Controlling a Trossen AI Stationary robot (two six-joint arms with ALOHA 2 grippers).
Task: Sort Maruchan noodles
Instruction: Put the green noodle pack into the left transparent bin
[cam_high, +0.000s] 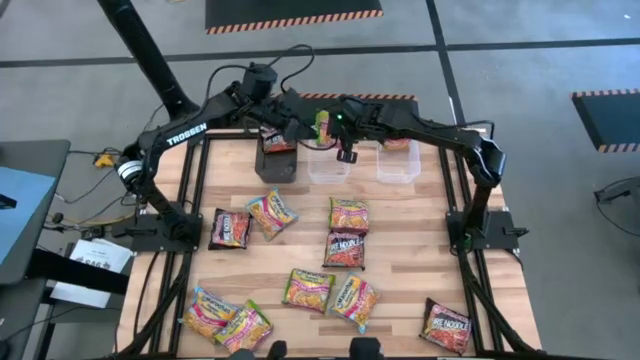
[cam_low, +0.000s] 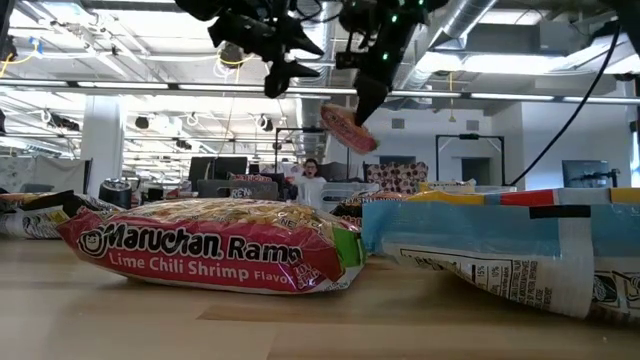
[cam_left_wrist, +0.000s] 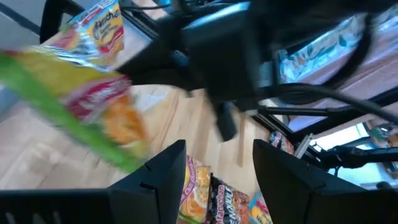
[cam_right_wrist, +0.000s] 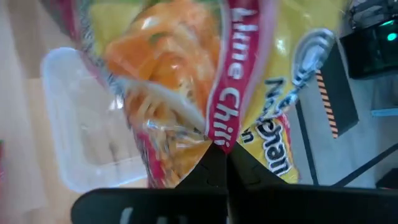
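Observation:
The Maruchan noodles are flat packets, several of them lying on the wooden table (cam_high: 400, 270), such as a dark one (cam_high: 232, 228) and a Lime Chili Shrimp one (cam_low: 215, 250). My right gripper (cam_high: 331, 130) hangs over the far tubs, shut on another Lime Chili packet (cam_right_wrist: 186, 68); a clear tub (cam_right_wrist: 78, 130) shows beneath it. My left gripper (cam_left_wrist: 217, 180) stands open just left of it, a little higher, with nothing between its fingers. In the low view, the held packet (cam_low: 348, 128) hangs high above the table. My right gripper pinches the packet at one edge (cam_right_wrist: 216, 138) between its two shut fingers, where the wrapper creases. The fingers (cam_low: 366, 100) slant downward. The packet hangs tilted below them, lifted clear of the table and the tubs.
At the far edge a black tub (cam_high: 277, 162) stands beside two clear tubs (cam_high: 328, 167) (cam_high: 397, 162); the right-hand one holds a packet (cam_high: 397, 145). Both arms crowd the space above the tubs. Black frame rails (cam_high: 196, 190) run along the table's sides.

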